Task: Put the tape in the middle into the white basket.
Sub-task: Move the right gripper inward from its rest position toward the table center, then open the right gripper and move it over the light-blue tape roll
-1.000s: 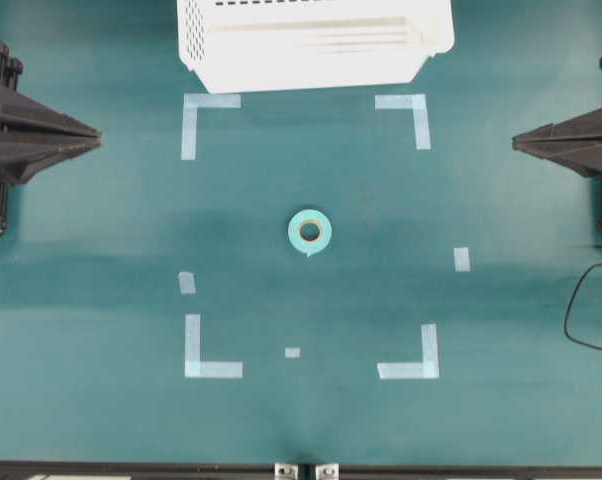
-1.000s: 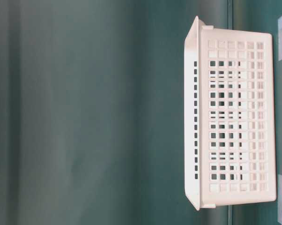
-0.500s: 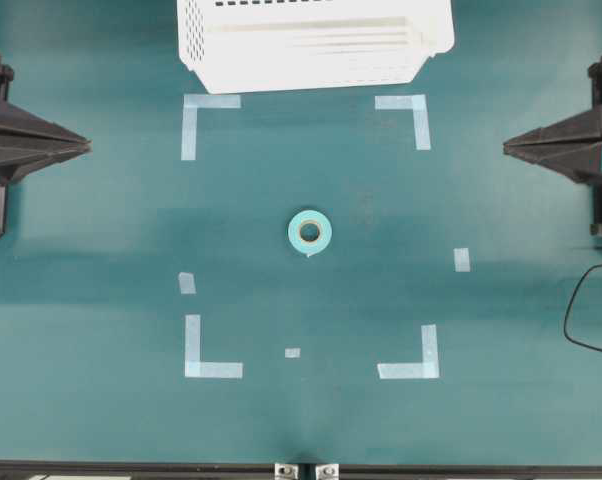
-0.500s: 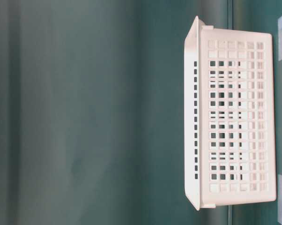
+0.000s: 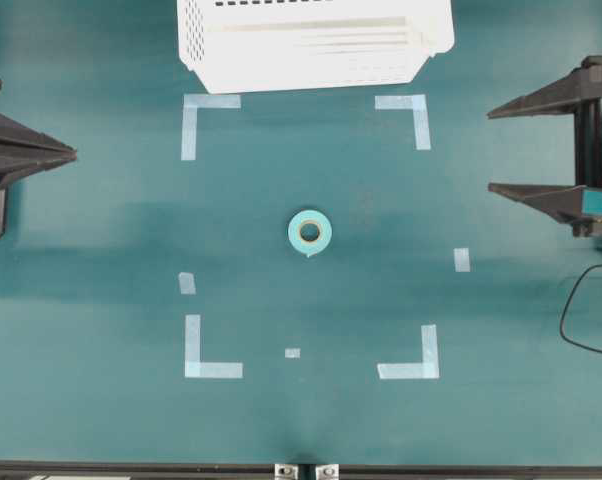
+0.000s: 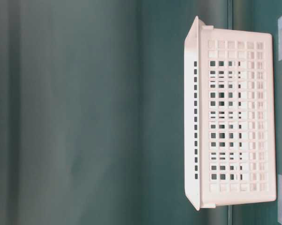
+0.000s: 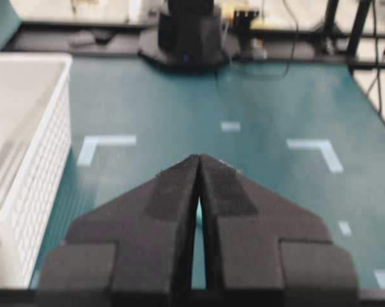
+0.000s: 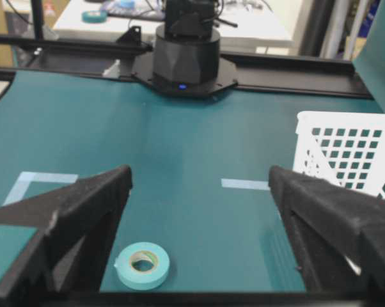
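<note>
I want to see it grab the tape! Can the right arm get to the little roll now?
Probably yes. The right gripper has its jaws wide open, and only bare table lies between it and the tape.

There is one roll of tape [image 5: 309, 232]. There is one white basket [image 5: 311, 45]. There are two grippers, the left gripper [image 5: 69, 154] and the right gripper [image 5: 493, 150]. There are four corner marks made of pale tape on the table [image 5: 101, 420]: one at the top left [image 5: 203, 118], one at the top right [image 5: 409, 114], one at the bottom left [image 5: 207, 354] and one at the bottom right [image 5: 415, 358]. There are three small bits of pale tape [image 5: 462, 259] lying apart from the corners. There is one black cable [image 5: 581, 315].
</note>
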`<action>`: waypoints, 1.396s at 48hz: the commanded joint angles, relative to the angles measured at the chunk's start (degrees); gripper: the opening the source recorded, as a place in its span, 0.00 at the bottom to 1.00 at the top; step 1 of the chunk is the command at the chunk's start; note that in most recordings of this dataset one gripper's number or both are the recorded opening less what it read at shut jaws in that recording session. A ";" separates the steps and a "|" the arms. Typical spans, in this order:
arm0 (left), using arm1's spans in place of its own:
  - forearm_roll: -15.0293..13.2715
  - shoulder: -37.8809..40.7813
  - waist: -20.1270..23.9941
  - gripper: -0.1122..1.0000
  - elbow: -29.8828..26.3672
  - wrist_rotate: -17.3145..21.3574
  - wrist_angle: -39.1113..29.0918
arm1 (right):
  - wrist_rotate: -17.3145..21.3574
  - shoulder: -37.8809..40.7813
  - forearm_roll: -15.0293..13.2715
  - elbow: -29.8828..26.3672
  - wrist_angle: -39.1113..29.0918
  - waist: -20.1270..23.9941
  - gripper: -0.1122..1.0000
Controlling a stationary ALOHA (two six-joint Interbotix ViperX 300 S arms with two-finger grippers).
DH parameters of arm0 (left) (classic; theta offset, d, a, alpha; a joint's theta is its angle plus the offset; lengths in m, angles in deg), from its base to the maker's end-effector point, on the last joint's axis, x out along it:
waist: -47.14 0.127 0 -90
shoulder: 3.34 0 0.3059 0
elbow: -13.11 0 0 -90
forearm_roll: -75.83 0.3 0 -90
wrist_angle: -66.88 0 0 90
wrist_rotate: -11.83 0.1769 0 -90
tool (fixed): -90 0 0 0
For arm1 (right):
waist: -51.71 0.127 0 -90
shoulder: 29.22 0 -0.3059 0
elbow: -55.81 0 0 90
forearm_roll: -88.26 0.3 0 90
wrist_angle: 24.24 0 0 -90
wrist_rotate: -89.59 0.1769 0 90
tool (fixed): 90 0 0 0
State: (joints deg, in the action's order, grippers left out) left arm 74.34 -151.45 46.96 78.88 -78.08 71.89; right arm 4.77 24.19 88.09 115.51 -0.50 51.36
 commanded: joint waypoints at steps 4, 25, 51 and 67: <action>-0.09 -2.64 -0.09 0.00 0.53 -0.26 -5.27 | 0.26 1.58 0.00 -0.70 2.02 0.00 0.99; -0.09 -8.79 -0.09 0.00 5.36 -0.26 -8.44 | 0.53 7.91 0.09 -3.60 4.39 -0.09 0.99; 0.00 -8.88 -0.09 0.00 9.84 -0.26 -8.26 | 0.53 21.01 0.26 -9.14 10.20 -0.09 0.99; -0.09 -8.88 -0.09 0.00 10.02 -0.26 -8.09 | 0.53 26.81 0.35 -12.66 10.99 -0.53 0.99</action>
State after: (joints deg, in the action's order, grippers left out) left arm 74.42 -160.77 46.96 89.60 -78.34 63.19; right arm 5.12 50.47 88.18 104.61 9.87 51.00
